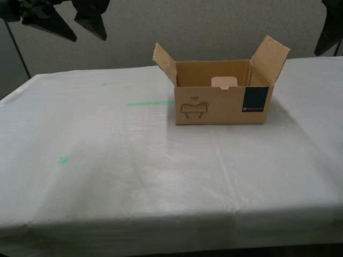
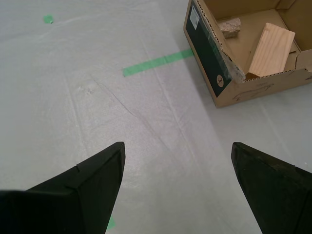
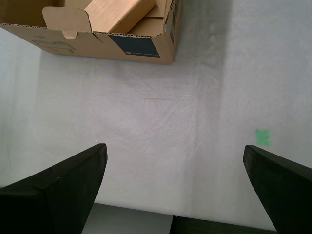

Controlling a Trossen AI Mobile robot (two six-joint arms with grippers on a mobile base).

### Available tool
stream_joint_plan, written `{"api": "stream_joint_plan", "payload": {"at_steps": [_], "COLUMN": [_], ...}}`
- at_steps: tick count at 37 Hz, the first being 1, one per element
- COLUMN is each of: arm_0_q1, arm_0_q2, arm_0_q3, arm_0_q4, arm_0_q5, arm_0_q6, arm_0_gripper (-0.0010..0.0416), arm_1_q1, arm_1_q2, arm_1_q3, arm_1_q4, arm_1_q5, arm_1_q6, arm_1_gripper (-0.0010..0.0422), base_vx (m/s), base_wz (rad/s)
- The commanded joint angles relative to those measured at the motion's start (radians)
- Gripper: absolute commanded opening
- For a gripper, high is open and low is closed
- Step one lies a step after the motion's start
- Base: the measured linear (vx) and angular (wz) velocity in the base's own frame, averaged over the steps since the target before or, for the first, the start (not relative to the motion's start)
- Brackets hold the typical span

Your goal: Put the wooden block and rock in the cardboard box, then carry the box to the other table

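Note:
The cardboard box (image 1: 220, 107) stands open on the cloth-covered other table (image 1: 161, 182), back and right of middle in the exterior view. From there its contents are hidden. In the second wrist view the box (image 2: 263, 90) holds the wooden block (image 2: 272, 48), which leans tilted, and the rock (image 2: 230, 25) in a corner. In the first wrist view the block (image 3: 119, 14) shows inside the box (image 3: 97, 44). My second gripper (image 2: 178, 145) and my first gripper (image 3: 174, 146) are both open and empty, above bare cloth and apart from the box.
A green tape strip (image 1: 150, 103) lies on the cloth towards the exterior view's left of the box, with one small green mark (image 1: 63, 159) nearer and another farther back. Dark arm parts hang at the exterior view's top left (image 1: 48, 24) and top right (image 1: 328, 32). The table's front edge (image 1: 171, 227) is near.

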Motion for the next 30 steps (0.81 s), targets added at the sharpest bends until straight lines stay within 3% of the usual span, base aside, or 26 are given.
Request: {"api": "stream_joint_plan", "payload": {"at_steps": [1, 30], "arm_0_q1": [0.0, 0.0], "arm_0_q2": [0.0, 0.0], "arm_0_q3": [0.0, 0.0], "arm_0_q4": [0.002, 0.003], "arm_0_q5": [0.001, 0.001], "arm_0_q6": [0.0, 0.0], "arm_0_gripper": [0.039, 0.039], "arm_1_q1": [0.0, 0.0], "arm_1_q2": [0.0, 0.0], "arm_1_q3": [0.001, 0.001], "arm_1_q4": [0.0, 0.0], "arm_1_q5": [-0.004, -0.004], "arm_1_q6": [-0.002, -0.002], "arm_1_gripper": [0.0295, 0.0295], "base_vx": [0.0, 0.0], "base_wz": [0.0, 0.0]}}
